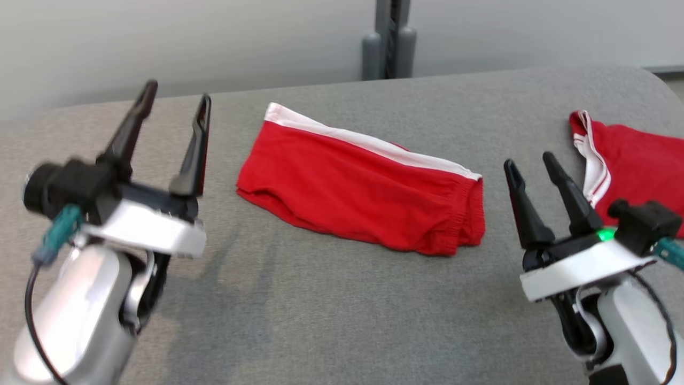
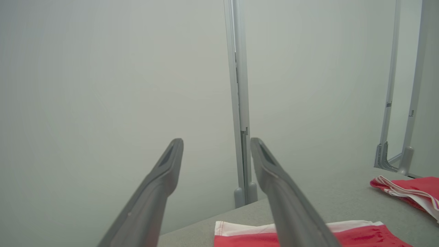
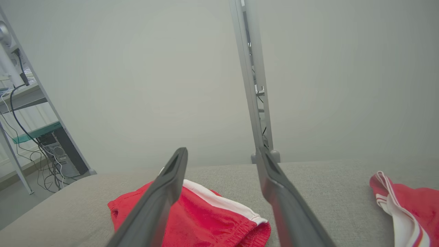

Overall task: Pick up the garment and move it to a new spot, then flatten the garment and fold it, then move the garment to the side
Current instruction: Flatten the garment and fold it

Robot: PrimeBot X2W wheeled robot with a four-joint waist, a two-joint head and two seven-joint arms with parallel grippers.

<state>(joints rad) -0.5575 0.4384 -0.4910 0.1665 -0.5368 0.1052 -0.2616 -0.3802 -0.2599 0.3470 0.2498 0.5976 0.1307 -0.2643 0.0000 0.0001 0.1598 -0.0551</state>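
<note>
Cloth in grey covers the big counter (image 1: 342,321), which takes up most of the head view. In the middle of it lies the red garment (image 1: 358,198), a pair of shorts with a white band along the far edge. It looks folded into a neat, flat shape, with the stretchy waist bunched at the right end. A second red piece (image 1: 636,160) with white stripes lies well apart, at the right edge of the counter.

The left tool (image 1: 178,91) hangs above the counter to the left of the garment, with its two fingers wide apart and holding nothing. The right tool (image 1: 529,159) hangs between the two red pieces. Its fingers are apart too, and it is empty.

I think the folding is done and the step now is moving the garment to the side. For that, a tool needs to come down to one edge and pinch all the layers together, so the fold does not fall open.
</note>
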